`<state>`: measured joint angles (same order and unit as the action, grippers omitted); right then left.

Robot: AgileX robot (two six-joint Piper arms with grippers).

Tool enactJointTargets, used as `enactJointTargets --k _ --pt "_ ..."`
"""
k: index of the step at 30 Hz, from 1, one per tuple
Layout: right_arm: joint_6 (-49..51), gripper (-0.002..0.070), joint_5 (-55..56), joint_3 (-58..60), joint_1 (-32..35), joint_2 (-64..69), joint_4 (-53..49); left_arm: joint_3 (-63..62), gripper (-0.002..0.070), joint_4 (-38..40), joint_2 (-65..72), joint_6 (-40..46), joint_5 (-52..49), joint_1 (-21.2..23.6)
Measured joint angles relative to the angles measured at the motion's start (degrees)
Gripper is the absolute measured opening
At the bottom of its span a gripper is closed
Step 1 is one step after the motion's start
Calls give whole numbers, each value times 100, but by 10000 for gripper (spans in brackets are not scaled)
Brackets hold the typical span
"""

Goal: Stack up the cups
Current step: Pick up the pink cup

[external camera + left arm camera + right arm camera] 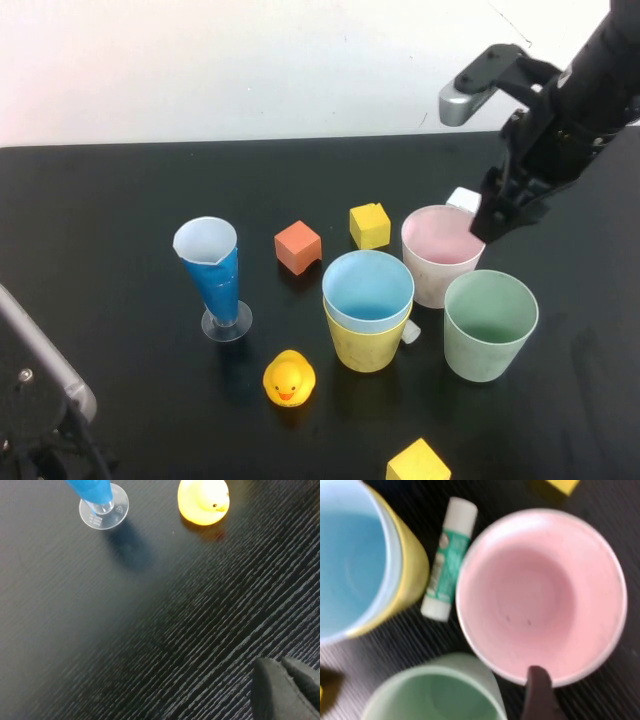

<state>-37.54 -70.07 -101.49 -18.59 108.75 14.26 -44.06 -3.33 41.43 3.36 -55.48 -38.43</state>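
We see the blue cup nested inside the yellow cup near the middle of the black counter. The pink cup stands upright just behind and to the right of that pair, and the green cup stands upright in front of the pink one, just beside the stack on its right. In the right wrist view a white-and-green glue stick lies between the yellow cup and the pink cup, with the green cup close by.

The right tool hangs over the far right edge of the pink cup – one dark finger shows at the rim, the tool is open, and nothing appears held. The left tool sits low at the near left of the counter, closed and empty.

Elsewhere – a tall blue glass on a clear foot at the left, a rubber duck in front, an orange block, a yellow block behind the cups, another yellow block at the near edge
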Motion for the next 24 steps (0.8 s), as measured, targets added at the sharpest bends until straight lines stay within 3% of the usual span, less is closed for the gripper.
enactJointTargets --k 4,8,11,16,18,24 --pt "0 445 222 -12 0 154 281 0 1 -49 0 0 9 0" --pt "20 418 407 -14 0 454 342 0 1 -96 0 0 43 0" --pt "33 326 459 -14 0 734 342 0 1 -111 0 0 54 0" --pt "33 68 477 -14 0 910 342 0 1 -111 0 -49 54 0" --pt "33 34 438 -55 0 892 342 0 1 -111 0 -73 54 0" --pt "33 28 66 -578 0 389 180 0 0 -90 0 -117 32 0"
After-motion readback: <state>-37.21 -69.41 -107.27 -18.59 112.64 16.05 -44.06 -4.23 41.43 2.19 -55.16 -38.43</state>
